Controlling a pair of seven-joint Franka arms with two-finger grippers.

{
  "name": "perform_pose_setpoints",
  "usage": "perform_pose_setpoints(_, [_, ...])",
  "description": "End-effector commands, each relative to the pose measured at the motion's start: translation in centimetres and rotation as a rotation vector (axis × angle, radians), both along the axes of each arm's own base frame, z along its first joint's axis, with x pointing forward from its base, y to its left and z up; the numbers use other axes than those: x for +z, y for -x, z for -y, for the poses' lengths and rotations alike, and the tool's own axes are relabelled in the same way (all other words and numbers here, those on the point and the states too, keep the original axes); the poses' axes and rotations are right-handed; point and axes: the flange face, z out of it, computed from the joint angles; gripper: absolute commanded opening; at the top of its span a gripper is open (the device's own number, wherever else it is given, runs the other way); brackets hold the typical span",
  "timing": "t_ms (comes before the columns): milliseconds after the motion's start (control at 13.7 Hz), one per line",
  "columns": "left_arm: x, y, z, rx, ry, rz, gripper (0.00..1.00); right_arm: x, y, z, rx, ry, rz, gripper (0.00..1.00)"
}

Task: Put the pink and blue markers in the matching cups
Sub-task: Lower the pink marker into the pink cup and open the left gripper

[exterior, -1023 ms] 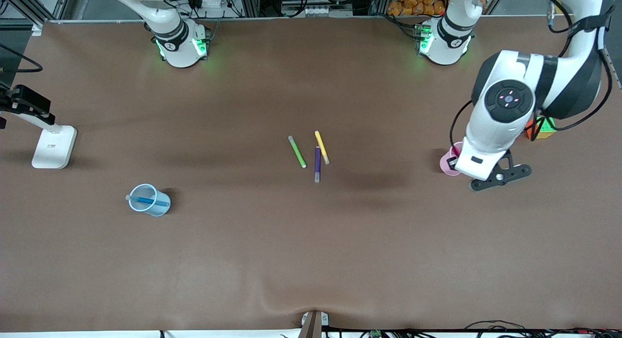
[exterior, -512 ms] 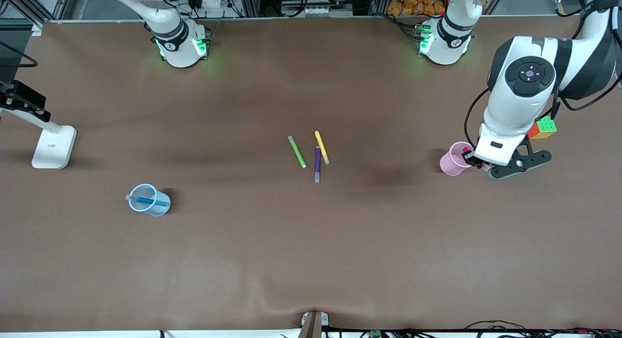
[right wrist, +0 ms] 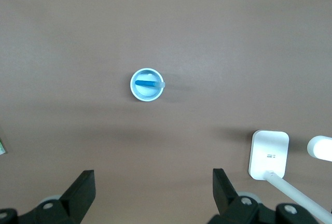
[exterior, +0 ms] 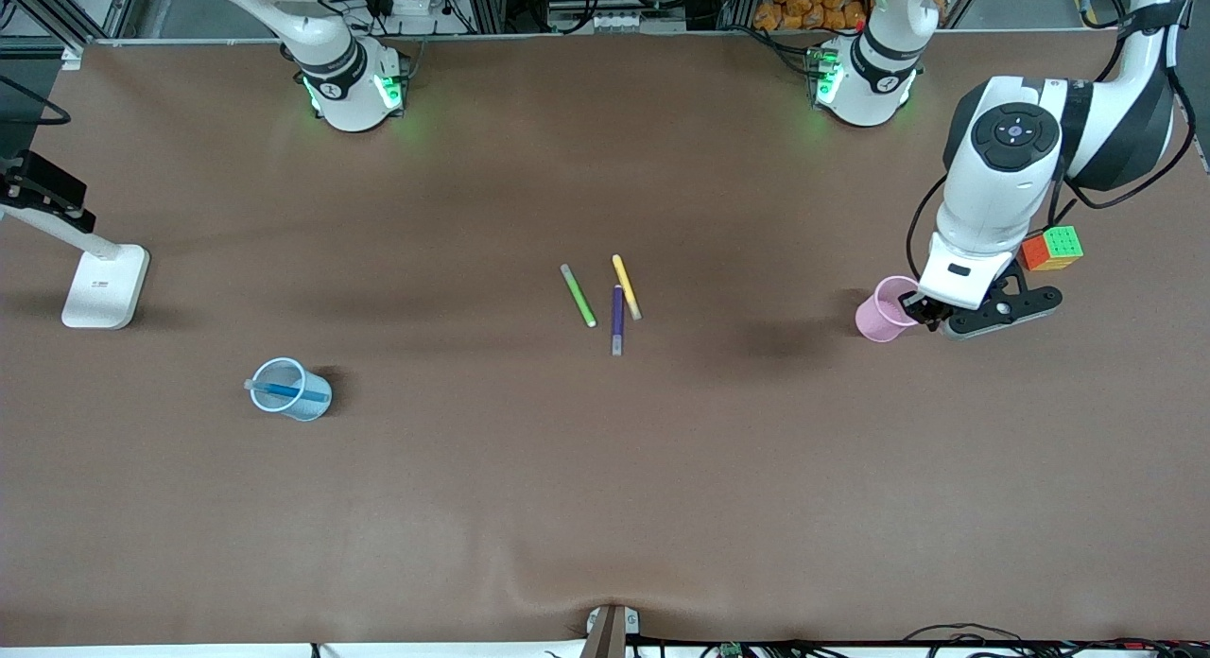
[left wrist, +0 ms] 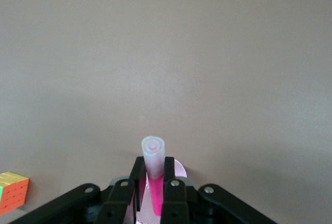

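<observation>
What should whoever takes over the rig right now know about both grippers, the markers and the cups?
Left gripper: shut on the magenta-pink felt-tip marker, held upright over the light pink translucent plastic cup.
Right gripper: open, waiting high over the light blue translucent plastic cup.
Done: bright blue felt-tip marker is in the blue cup.
Left: release the pink marker into the pink cup.

A robotics lab: two white arm bases with green status lights [exterior: 354, 91] bolted along a brown-covered desk [exterior: 473, 507], aluminium framing and tangled cables [exterior: 605, 1] at its edge, a camera stand [exterior: 104, 285] at one end
</observation>
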Motion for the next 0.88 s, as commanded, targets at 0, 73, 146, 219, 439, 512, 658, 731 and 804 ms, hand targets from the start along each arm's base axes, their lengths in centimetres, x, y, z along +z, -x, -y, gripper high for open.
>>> perform_pose_setpoints(0, [-0.7, 1.7, -0.9, -0.028, 0.003, 0.048, 0.0, 0.6, 0.7, -0.2, -0.015, -0.023, 0.003, 1.0])
perform_pose_setpoints(73, [-1.1, 1.7, -1.6, -0.028, 0.005, 0.059, 0.0, 0.5, 0.7, -0.2, -0.016, -0.023, 0.003, 1.0])
perform_pose_setpoints(146, [-1.8, 2.0, -1.8, -0.039, 0.005, 0.066, 0.0, 0.5, 0.6, -0.2, -0.022, -0.025, 0.005, 1.0])
perform_pose_setpoints(219, [-2.4, 2.3, -1.8, -0.051, 0.012, 0.074, 0.0, 0.4, 0.6, -0.2, -0.028, -0.027, 0.007, 1.0])
perform_pose_setpoints(439, [-3.2, 2.6, -2.6, -0.046, 0.028, 0.089, 0.0, -0.1, 0.5, 0.3, -0.048, -0.058, 0.0, 1.0])
perform_pose_setpoints(512, [-3.5, 2.8, -2.6, -0.046, 0.031, 0.088, 0.0, -0.5, 0.5, 0.2, -0.049, -0.06, -0.003, 1.0])
perform_pose_setpoints(658, [-4.5, 3.5, -2.6, -0.046, 0.033, 0.073, 0.0, -0.6, 0.4, 0.3, -0.059, -0.062, -0.002, 1.0])
perform_pose_setpoints(731, [-4.9, 3.7, -2.6, -0.048, 0.037, 0.072, 0.0, -0.6, 0.4, 0.2, -0.057, -0.062, -0.002, 1.0])
perform_pose_setpoints(804, [-5.1, 4.0, -2.5, -0.052, 0.042, 0.074, 0.0, -0.7, 0.4, 0.3, -0.059, -0.062, -0.005, 1.0])
